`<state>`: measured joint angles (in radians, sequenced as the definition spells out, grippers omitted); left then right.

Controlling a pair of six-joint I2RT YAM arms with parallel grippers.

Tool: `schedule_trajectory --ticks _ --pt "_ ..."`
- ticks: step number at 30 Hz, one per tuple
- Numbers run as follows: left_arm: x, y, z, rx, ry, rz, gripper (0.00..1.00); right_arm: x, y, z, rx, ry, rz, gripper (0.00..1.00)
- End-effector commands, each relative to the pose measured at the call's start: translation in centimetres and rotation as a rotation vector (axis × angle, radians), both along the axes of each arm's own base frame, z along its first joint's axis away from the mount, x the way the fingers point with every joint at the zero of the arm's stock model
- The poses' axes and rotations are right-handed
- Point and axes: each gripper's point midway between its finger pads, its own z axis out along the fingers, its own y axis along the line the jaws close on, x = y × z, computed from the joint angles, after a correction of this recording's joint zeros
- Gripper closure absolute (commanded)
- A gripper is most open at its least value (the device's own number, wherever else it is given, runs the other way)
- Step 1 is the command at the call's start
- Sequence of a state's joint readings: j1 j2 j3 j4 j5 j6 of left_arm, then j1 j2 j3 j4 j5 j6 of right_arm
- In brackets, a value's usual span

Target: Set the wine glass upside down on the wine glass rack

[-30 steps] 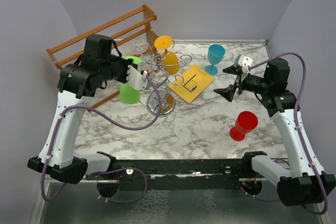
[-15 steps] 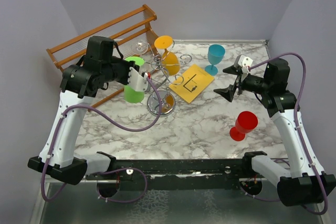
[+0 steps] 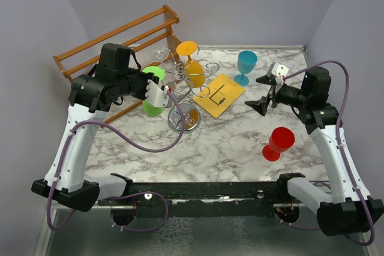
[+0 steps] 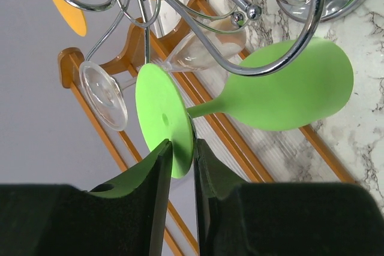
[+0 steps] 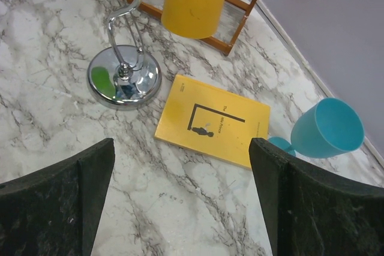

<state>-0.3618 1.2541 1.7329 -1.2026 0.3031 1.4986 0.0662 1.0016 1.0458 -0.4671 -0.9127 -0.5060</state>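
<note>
left hand [image 4: 182, 151] pinches wine glass [image 4: 282, 97] foot — bowl beside rack [image 5: 123, 79]

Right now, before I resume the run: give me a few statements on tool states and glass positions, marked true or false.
1. The left tool is shut on the foot of the green wine glass. True.
2. The right tool holds the red glass. False: it is open and empty, and the red glass stands on the table.
3. An orange glass hangs bowl down on the wine glass rack. True.
4. The teal glass lies on its side on the yellow book. False: it stands upright on the table beside the book.
</note>
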Motion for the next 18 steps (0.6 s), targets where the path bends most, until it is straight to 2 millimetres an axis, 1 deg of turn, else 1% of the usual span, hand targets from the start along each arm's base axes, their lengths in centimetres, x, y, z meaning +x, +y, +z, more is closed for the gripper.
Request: schedule_trajectory --ticks 1,7,13,18 --pt "-1.6 -0.2 0.0 -0.018 0.021 -0.038 0.75 0.6 -1.1 1.3 -0.042 -0.056 -0.077 0.07" --pt "-2.2 0.1 -0.1 -0.003 0.026 -0.042 0.71 1.1 -2.2 0.6 -0.083 -0.025 -0.142 0.07" --pt "-2.8 0.6 -0.2 0.021 0.032 -0.047 0.63 1.8 -4.3 -0.1 -0.141 -0.004 -0.274 0.07" --pt "-3.3 0.8 -0.1 0.029 0.032 -0.052 0.57 2.8 -6.1 -0.4 -0.162 0.027 -0.4 0.07"
